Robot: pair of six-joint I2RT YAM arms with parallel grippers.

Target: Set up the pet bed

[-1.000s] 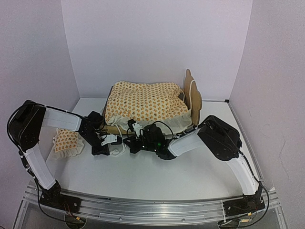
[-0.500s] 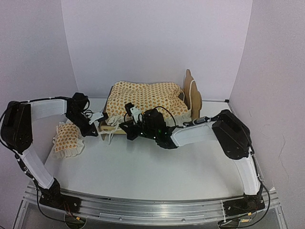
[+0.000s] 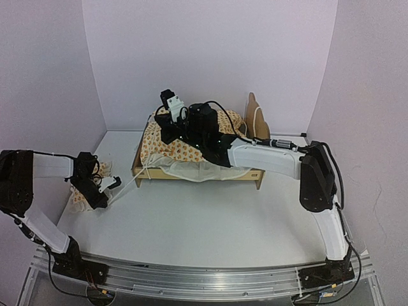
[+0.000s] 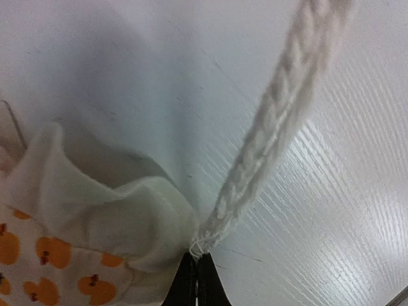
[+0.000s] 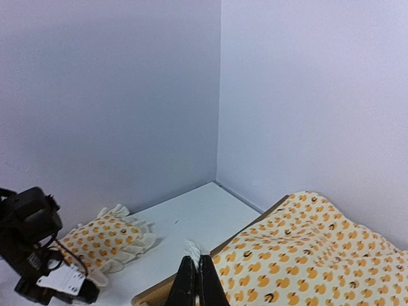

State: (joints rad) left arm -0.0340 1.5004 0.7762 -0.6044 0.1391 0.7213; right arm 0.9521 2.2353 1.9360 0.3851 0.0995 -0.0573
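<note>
1 frame [image 3: 245, 174], 1 cover [image 3: 167, 150], 1 pillow [image 5: 108, 239]. L gripper [image 4: 195, 280], clamped on cord [image 4: 268, 146], retreated to pillow. R gripper [image 5: 194, 274], pinched shut, rose over cover.

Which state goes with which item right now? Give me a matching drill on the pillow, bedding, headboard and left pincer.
Items:
1 pillow
2 bedding
3 headboard
4 left pincer

States:
a upright at the right end of the frame, seen from the top view
b shut on a cord
c on the table, left of the frame
d draped over the frame

Pairs: 1-c; 2-d; 3-a; 4-b
</note>
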